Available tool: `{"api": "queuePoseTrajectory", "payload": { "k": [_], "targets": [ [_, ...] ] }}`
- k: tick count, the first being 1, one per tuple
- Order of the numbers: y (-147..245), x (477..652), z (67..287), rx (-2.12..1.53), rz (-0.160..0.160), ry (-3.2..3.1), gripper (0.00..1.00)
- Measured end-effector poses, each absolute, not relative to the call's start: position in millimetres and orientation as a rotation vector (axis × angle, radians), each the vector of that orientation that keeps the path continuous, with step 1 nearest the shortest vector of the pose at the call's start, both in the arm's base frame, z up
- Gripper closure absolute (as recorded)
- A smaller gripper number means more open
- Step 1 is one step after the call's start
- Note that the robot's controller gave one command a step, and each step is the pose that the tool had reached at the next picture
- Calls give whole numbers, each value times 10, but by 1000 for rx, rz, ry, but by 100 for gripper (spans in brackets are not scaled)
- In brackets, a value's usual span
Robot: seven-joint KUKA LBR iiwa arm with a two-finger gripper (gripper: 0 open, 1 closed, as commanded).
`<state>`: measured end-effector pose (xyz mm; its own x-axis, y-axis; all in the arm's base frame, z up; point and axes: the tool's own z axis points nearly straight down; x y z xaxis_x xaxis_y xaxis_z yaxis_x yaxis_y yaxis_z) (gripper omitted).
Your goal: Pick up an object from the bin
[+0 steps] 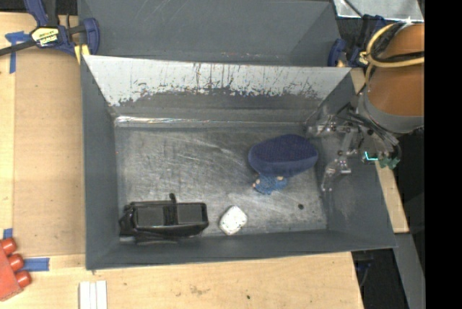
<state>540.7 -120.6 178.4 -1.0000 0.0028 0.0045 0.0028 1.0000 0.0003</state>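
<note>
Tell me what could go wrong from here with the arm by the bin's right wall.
1. The end effector hangs close to the bin's right wall; lowering there may scrape the slope.
2. The blue domed thing just beside it could be nudged away rather than grasped, since the end effector is off to its side.

Grey metal bin (216, 94), matt; floor scuffed & scratched, back wall w/ dark streaky wear. Soft-looking matt cloth: blue round thing (283, 154). Plastic w/ slight gloss: black boxy thing (164, 219). Smooth-ish, material unclear: white lump (232, 220). Bare shiny metal hand (336, 172); glossy orange arm cover (398, 76).
</note>
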Motion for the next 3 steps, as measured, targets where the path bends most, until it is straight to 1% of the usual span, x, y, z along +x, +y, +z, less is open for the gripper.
{"api": "queuePoseTrajectory", "payload": {
  "k": [1, 2, 3],
  "targets": [
    [-1381, 6061, 700, 275, 3, -3137, 0],
    [-1375, 6079, 743, 277, 5, -3144, 100],
    [-1280, 5644, 2194, 490, 6, -3114, 100]
  ]
}}
